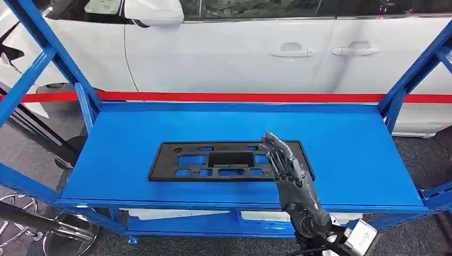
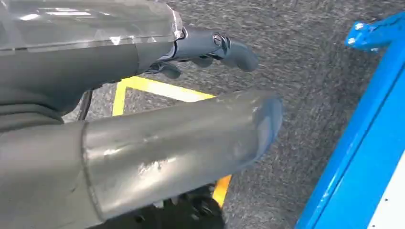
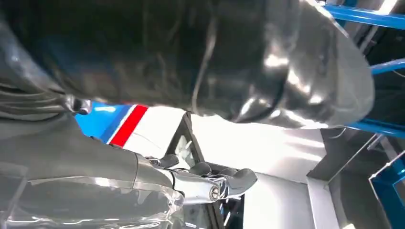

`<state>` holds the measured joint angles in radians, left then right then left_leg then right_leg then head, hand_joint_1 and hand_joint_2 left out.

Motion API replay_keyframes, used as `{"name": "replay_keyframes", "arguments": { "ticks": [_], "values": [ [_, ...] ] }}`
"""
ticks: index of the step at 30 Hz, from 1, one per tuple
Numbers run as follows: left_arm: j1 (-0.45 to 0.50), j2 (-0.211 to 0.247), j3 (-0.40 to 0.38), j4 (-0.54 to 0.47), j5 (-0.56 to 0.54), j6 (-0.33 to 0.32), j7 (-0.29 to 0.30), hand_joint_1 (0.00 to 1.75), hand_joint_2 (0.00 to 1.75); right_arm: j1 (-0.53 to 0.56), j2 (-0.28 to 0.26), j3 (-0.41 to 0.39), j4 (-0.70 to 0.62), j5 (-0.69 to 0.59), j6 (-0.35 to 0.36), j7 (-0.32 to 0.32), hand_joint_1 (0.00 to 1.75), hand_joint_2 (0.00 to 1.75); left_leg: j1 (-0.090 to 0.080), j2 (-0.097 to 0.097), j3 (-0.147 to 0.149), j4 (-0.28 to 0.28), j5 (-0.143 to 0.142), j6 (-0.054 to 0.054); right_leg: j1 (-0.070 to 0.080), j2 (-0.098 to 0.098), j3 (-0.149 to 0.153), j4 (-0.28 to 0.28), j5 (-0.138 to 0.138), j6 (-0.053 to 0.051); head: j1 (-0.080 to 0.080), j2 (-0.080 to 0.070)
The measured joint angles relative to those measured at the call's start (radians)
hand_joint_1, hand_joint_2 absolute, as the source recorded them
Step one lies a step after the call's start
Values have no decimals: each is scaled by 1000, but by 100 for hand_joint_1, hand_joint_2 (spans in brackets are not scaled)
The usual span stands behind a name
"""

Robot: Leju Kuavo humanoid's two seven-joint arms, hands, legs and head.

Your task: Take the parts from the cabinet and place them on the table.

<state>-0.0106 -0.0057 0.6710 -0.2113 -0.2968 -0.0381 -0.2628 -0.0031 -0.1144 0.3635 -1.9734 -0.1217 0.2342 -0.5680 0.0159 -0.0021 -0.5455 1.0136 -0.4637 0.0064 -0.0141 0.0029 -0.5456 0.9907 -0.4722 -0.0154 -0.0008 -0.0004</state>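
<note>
A black plastic part [image 1: 230, 161], flat and pierced with rectangular cut-outs, is seen lying at the centre of the head view on the blue shelf [image 1: 133, 133] of a blue metal cabinet [image 1: 32, 69]. The right hand [image 1: 288, 170] is raised from the lower right of the frame, its fingers [image 1: 274, 149] held straight and close together over the part's right end; whether the part is touched cannot be told, and nothing is gripped. A white car [image 1: 240, 48] and a red stripe [image 1: 213, 97] are shown across the top of the frame. In the left wrist view, the left hand [image 2: 210, 50] is hung above grey carpet [image 2: 296, 71] and yellow floor tape [image 2: 162, 89], fingers loosely curled, nothing held.
</note>
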Motion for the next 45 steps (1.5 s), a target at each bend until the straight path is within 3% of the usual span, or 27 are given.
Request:
{"name": "replay_keyframes", "arguments": {
  "ticks": [1,4,6,7,9,10,11,13,14,15,17,19,21,22,24,26,28,30,31,35,37,38,40,41,42,43,45],
  "values": [
    [-2,0,0,0,0,0,0,0,0,-1,0,0,0,0,0,0,0,0,-7,-1,11,-23,-12,2,8,1,-2,5,-3,6,0,0],
    [-1,1,0,0,0,0,0,0,0,0,0,0,0,0,0,1,0,0,-9,-2,10,-25,-13,13,6,2,-3,-1,3,17,0,0],
    [-2,0,0,0,0,0,0,0,0,0,0,1,0,0,0,1,0,0,2,0,15,-40,-1,30,5,1,-4,13,-13,29,0,0],
    [-2,0,0,0,0,0,0,0,0,-2,0,1,0,0,0,0,0,0,2,2,14,-41,0,39,6,1,-28,65,-53,30,1,0],
    [-2,0,0,0,0,0,0,0,0,0,0,1,0,0,0,0,0,0,1,3,11,-40,1,40,5,1,-101,224,-131,35,0,0],
    [-1,0,0,0,0,0,0,0,0,1,0,1,2,0,0,0,0,0,0,3,11,-40,1,40,4,1,-134,292,-153,37,1,0],
    [-1,0,0,0,0,0,0,0,0,1,0,1,3,0,0,0,0,0,-1,3,11,-40,1,40,2,1,-150,323,-151,38,0,0],
    [-1,0,0,0,0,0,0,0,0,1,0,1,3,0,0,0,0,0,-1,1,15,-40,-1,39,1,0,-107,227,-76,36,0,0],
    [-2,0,0,0,0,0,0,0,175,0,0,1,3,0,0,0,0,175,-1,1,19,-39,-3,38,1,0,-64,139,-30,32,0,0],
    [-2,0,0,0,0,0,0,0,175,0,0,1,3,0,0,0,0,175,-1,0,22,-37,-6,35,1,-1,-15,36,15,26,1,0],
    [-1,0,-2,0,-28,26,47,0,175,-6,1,2,7,59,-62,60,0,175,-7,-1,12,-32,-10,26,8,0,-5,4,2,21,0,0],
    [-3,1,-15,0,-67,51,125,0,175,-49,19,18,79,307,-284,202,0,175,-6,3,12,-33,-9,14,11,7,-10,7,1,16,0,0],
    [-6,0,-18,0,-74,56,140,0,175,-97,43,45,174,465,-419,196,0,175,-3,4,9,-21,-21,1,-1,6,-8,-4,10,3,0,0],
    [-7,0,-19,0,-79,58,143,0,175,-116,50,61,205,476,-441,181,0,175,-3,3,-5,15,-49,-2,0,4,-8,-5,11,-4,0,0],
    [-7,2,-19,0,-80,63,146,0,175,-123,51,86,227,387,-441,160,0,175,-2,3,-80,177,-137,-9,1,-4,-10,-4,11,-7,0,0],
    [-3,5,-19,0,-81,63,145,0,175,-122,51,89,234,312,-425,155,0,175,-2,3,-140,301,-173,-14,2,-8,-14,-1,10,-7,0,0],
    [4,6,-19,0,-83,63,145,0,175,-123,49,91,241,286,-414,154,0,175,1,3,-114,242,-117,-14,0,-6,-13,2,8,-7,0,0],
    [3,6,-19,0,-83,63,145,0,175,-123,48,94,245,282,-412,154,0,175,5,4,-19,45,-18,-11,-1,-4,-10,7,4,0,0,0],
    [2,6,-19,0,-83,63,145,0,175,-123,48,95,245,282,-412,154,0,175,5,2,9,-15,-20,-8,-1,-3,-10,8,2,4,0,0],
    [3,8,-19,0,-83,63,145,0,175,-125,48,97,248,279,-412,153,0,175,-7,-1,8,-22,-11,13,2,-1,-11,1,11,26,0,0],
    [2,8,-19,0,-83,62,144,0,175,-127,47,97,248,279,-413,153,0,175,0,2,11,-36,0,31,-1,-1,-20,26,-15,36,0,0],
    [2,8,-19,0,-83,63,144,0,175,-128,46,98,248,279,-413,153,0,175,0,2,10,-37,1,38,0,-1,-40,72,-47,38,0,0],
    [2,8,-19,0,-83,62,144,0,175,-127,42,98,252,278,-413,153,0,175,-2,3,6,-37,3,42,-1,-1,-121,250,-132,44,0,0],
    [3,8,-19,0,-83,62,144,0,175,-126,41,98,255,278,-413,153,0,175,-4,3,4,-35,3,42,-1,-2,-152,317,-151,45,0,0],
    [4,8,-19,0,-83,62,144,0,175,-126,40,98,257,278,-413,153,0,175,-5,3,5,-35,3,42,-1,-2,-159,331,-147,44,0,0],
    [5,8,-19,0,-83,62,144,0,175,-126,38,98,260,278,-413,153,0,175,-6,3,6,-35,3,42,0,-2,-142,295,-115,41,0,0],
    [4,8,-19,0,-84,61,139,0,175,-130,36,101,261,308,-415,179,0,175,-8,1,10,-35,2,41,3,-1,-58,130,-25,30,0,0]
  ]
}}
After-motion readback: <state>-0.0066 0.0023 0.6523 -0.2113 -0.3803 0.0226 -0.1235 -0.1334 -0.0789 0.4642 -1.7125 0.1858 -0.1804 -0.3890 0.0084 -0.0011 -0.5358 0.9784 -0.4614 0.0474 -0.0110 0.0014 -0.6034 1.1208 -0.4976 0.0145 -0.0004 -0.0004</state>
